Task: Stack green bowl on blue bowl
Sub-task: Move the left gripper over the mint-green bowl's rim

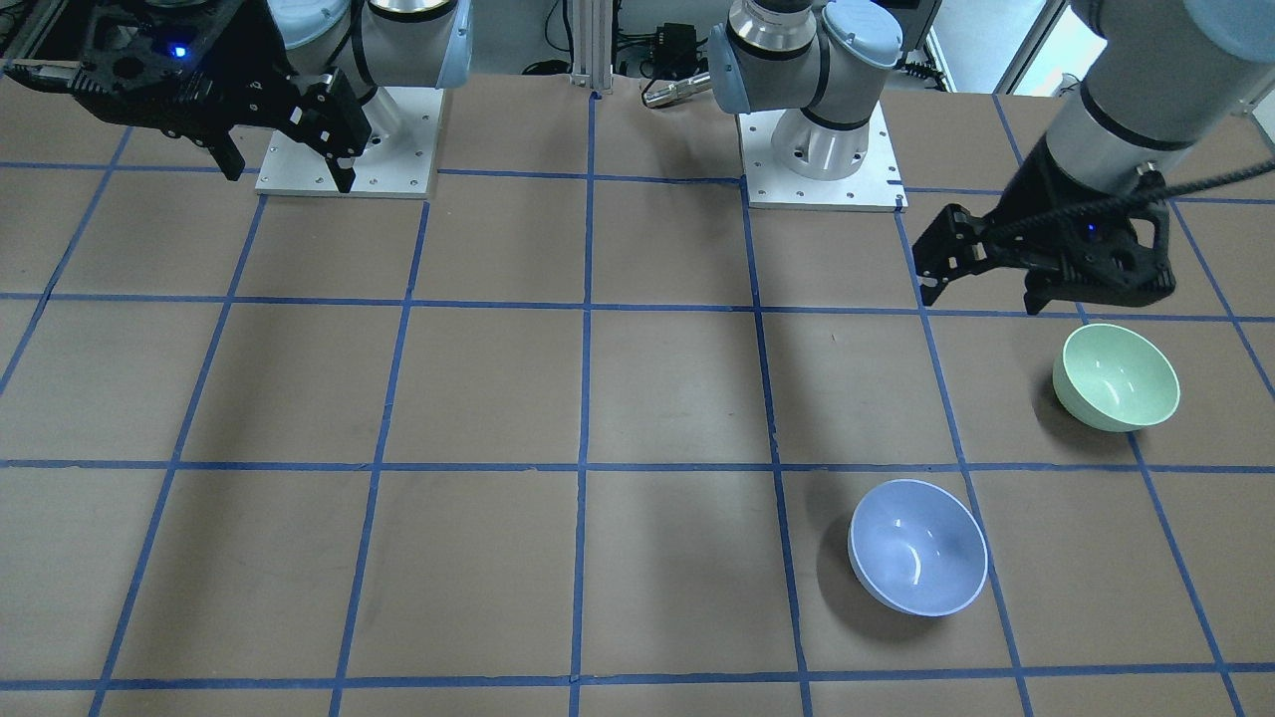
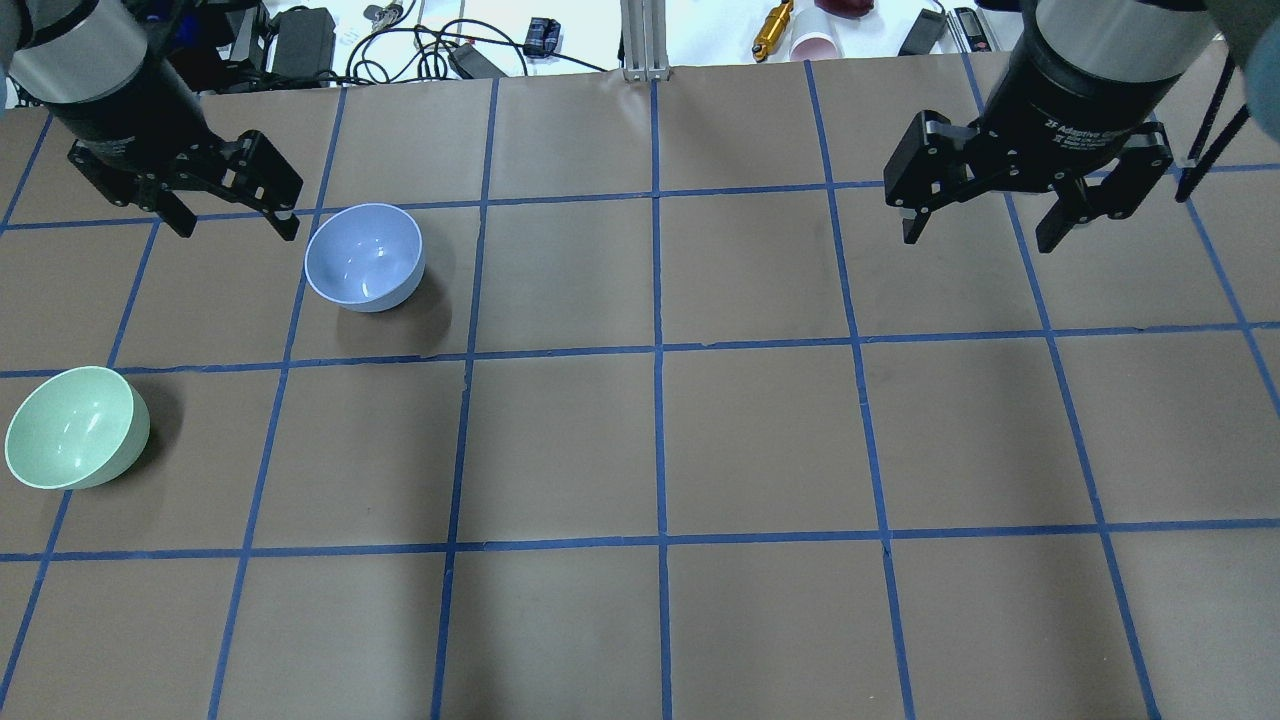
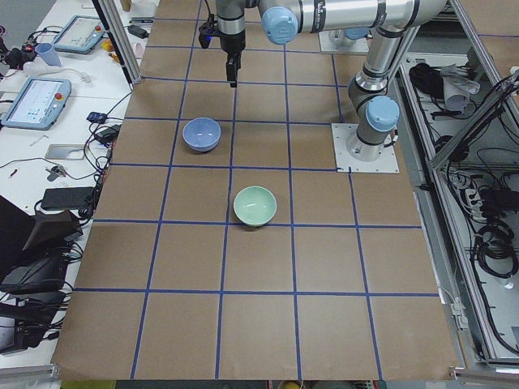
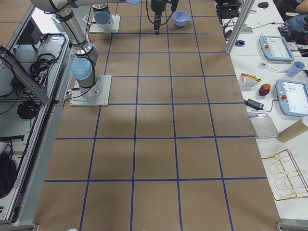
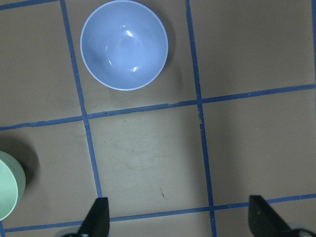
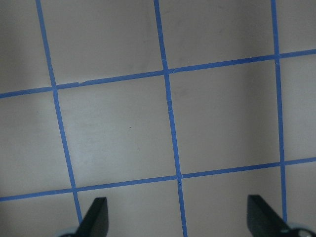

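Note:
The green bowl (image 1: 1116, 376) stands upright at my far left, and shows in the overhead view (image 2: 75, 427) and at the left wrist view's edge (image 5: 7, 190). The blue bowl (image 1: 917, 548) stands upright one grid square farther forward and to the right (image 2: 364, 256) (image 5: 124, 44). The bowls are apart. My left gripper (image 2: 237, 230) is open and empty, raised above the table, just left of the blue bowl and forward of the green bowl (image 1: 981, 302). My right gripper (image 2: 977, 240) is open and empty, raised over bare table on the right (image 1: 289, 179).
The brown table is marked with a blue tape grid (image 2: 658, 350). Two arm base plates (image 1: 349, 139) (image 1: 822, 169) sit at the robot's edge. Cables, an orange cylinder (image 2: 772, 30) and a pink cup (image 2: 815, 45) lie beyond the far edge.

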`<act>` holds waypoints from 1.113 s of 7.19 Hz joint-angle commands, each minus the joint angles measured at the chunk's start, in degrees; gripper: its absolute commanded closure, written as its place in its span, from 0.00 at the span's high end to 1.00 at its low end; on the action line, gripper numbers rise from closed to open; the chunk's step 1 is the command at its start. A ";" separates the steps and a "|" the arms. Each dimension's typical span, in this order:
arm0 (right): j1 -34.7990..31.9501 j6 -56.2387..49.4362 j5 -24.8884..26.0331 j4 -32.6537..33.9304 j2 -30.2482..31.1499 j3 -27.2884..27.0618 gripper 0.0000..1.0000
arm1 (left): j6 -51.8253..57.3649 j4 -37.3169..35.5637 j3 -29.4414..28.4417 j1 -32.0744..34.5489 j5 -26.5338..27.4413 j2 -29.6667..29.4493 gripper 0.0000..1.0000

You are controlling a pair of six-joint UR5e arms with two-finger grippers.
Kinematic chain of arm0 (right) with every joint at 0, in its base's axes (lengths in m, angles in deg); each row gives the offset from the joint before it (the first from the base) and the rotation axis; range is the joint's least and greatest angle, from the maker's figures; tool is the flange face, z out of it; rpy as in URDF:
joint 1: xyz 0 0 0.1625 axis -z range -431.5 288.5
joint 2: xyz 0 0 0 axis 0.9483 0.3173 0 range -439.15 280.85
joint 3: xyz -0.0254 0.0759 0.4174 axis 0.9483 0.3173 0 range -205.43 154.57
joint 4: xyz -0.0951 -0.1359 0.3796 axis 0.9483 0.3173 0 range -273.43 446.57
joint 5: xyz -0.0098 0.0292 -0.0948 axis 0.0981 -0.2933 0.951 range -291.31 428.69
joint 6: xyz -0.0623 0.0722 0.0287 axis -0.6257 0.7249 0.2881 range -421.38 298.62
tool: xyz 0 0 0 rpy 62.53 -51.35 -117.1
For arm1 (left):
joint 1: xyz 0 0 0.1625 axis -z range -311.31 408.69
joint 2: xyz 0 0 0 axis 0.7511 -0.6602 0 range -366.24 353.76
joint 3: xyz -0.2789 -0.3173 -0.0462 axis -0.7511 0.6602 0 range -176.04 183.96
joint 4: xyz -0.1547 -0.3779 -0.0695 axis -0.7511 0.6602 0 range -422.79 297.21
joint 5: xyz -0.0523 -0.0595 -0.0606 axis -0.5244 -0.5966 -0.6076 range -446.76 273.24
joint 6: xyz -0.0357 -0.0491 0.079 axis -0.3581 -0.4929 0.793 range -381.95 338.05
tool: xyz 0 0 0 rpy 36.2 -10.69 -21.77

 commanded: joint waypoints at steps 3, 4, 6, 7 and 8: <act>0.00 0.00 0.00 0.01 0.00 0.03 1.00 | 14.66 -7.16 5.88 -14.91 0.10 -4.30 1.00; 0.00 0.00 0.00 0.01 0.00 0.03 1.00 | 16.28 -7.61 5.88 -18.68 0.02 -5.79 1.00; 0.00 0.00 0.00 -0.08 0.00 0.03 1.00 | 18.65 -14.80 6.41 -24.14 0.46 -9.74 1.00; 0.00 0.00 0.00 0.01 0.00 0.03 1.00 | 20.67 -14.90 6.41 -26.52 0.37 -11.67 1.00; 0.00 0.00 0.00 0.01 0.00 0.03 1.00 | 22.69 -15.51 6.33 -28.28 1.33 -13.26 1.00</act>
